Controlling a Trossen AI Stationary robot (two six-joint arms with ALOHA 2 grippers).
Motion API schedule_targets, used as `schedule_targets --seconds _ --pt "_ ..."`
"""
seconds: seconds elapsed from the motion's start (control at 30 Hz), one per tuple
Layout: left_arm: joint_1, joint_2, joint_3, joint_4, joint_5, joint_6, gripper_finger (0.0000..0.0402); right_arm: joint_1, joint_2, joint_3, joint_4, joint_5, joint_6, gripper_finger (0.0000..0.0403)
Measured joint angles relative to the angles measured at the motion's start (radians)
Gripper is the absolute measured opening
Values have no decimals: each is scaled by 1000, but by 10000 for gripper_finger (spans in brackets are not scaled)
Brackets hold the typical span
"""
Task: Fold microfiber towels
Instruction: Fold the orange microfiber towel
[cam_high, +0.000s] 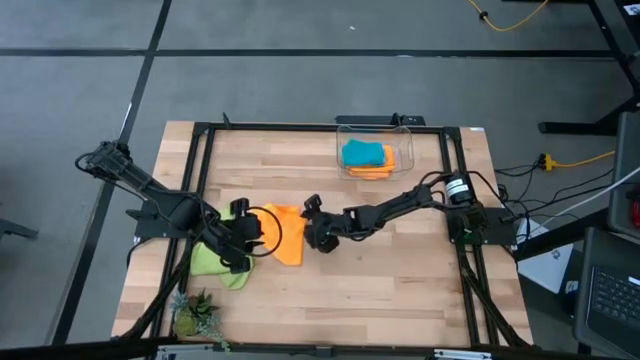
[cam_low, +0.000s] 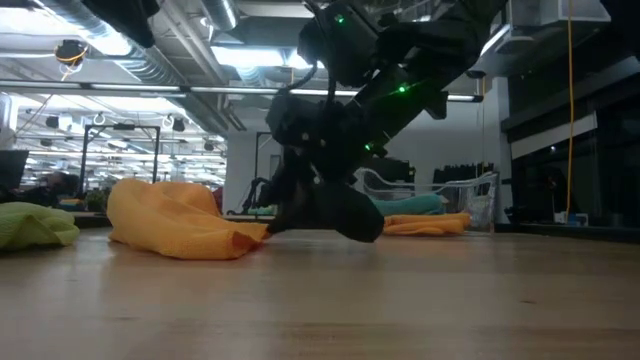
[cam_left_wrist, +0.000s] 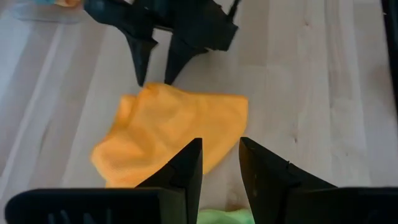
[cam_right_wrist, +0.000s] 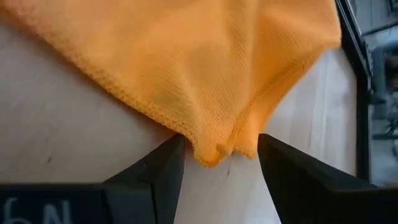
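Observation:
An orange towel (cam_high: 286, 236) lies crumpled on the wooden table, left of its middle; it also shows in the low view (cam_low: 180, 230). A lime green towel (cam_high: 220, 264) lies bunched beside it toward the near left. My right gripper (cam_right_wrist: 221, 155) is open at table height, one finger on each side of the orange towel's right-hand corner (cam_right_wrist: 214, 152). My left gripper (cam_left_wrist: 221, 165) hangs open above the orange towel's left part, nothing between its fingers. A turquoise towel (cam_high: 362, 153) lies on another orange one (cam_high: 375, 170) in a clear bin. My right gripper comes slanting down from the table's right side, its open fingers (cam_right_wrist: 165, 165) on either side of the orange towel's corner (cam_right_wrist: 214, 152), which lies on the table. I cannot tell whether a finger touches the cloth.
The clear bin (cam_high: 405, 135) stands at the far edge, right of the middle. A small green plant (cam_high: 195, 318) sits at the near left corner. A black frame (cam_high: 300, 127) runs round the table. Bare wood (cam_high: 400, 290) lies near and right of the towels.

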Motion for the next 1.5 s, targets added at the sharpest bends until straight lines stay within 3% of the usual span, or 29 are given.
schedule_targets --seconds 0.43,0.7,0.93,1.13,1.33,1.5 --pt "0 0 0 16 -34 -46 99 6 34 1 40 -7 -118 204" --pt "0 0 0 24 -55 -48 99 1 35 1 39 -77 -148 197" --pt "0 0 0 26 -100 -48 99 0 35 1 28 -82 -120 122" --pt "0 0 0 26 -99 -49 99 -6 36 -1 19 -46 34 19" --pt "0 0 0 26 -99 -49 99 -1 18 -6 2 -46 200 5" --pt "0 0 0 26 -99 -48 99 13 -80 -4 -62 -36 338 3"
